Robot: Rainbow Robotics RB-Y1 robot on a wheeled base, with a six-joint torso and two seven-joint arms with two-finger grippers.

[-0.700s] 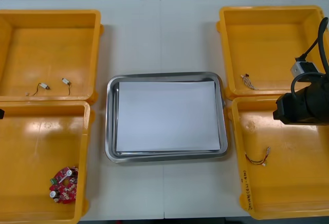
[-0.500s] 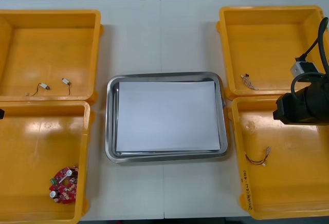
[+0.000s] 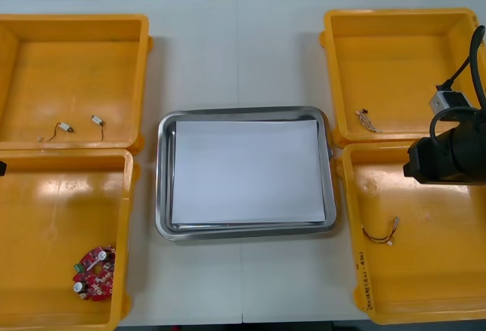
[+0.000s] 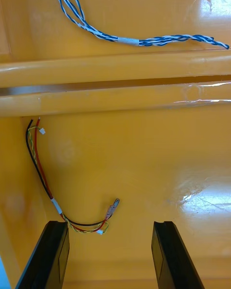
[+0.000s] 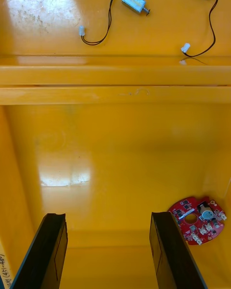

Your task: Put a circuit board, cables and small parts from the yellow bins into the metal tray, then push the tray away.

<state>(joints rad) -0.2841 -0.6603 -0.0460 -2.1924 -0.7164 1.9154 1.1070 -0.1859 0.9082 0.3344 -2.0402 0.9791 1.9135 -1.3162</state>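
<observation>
A: Which arm is nearer to a thing it can take?

B: Both are close, I think. The right fingers (image 4: pixel 52 255) stand wide apart, holding nothing, above the near right yellow plastic bin (image 3: pixel 433 285). The thin red, yellow and black cable (image 4: pixel 41 178) lies on that bin's floor, close to its left wall.

A: And how does it lie from those fingers?

B: Its curled end is just ahead of the finger nearer that left wall. The long part runs away from the fingers, toward the wall shared with the far right yellow bin (image 3: pixel 402 58), where a twisted blue and white cable (image 4: pixel 120 39) rests. So the fingers would close across the cable, which is good. But I judge they must first shift left to bring it into the gap.

A: The left arm?

B: The left fingers (image 5: pixel 48 250) are also wide apart and empty, over the near left yellow bin (image 3: pixel 45 217). The round red circuit board (image 5: pixel 197 220) sits just beside one finger, outside the gap, toward the bin's right wall.

A: And the tray?

B: The shiny metal tray (image 3: pixel 163 187) with white inside is at the middle of the light worktop (image 3: pixel 197 58), with none of these things in it.
</observation>
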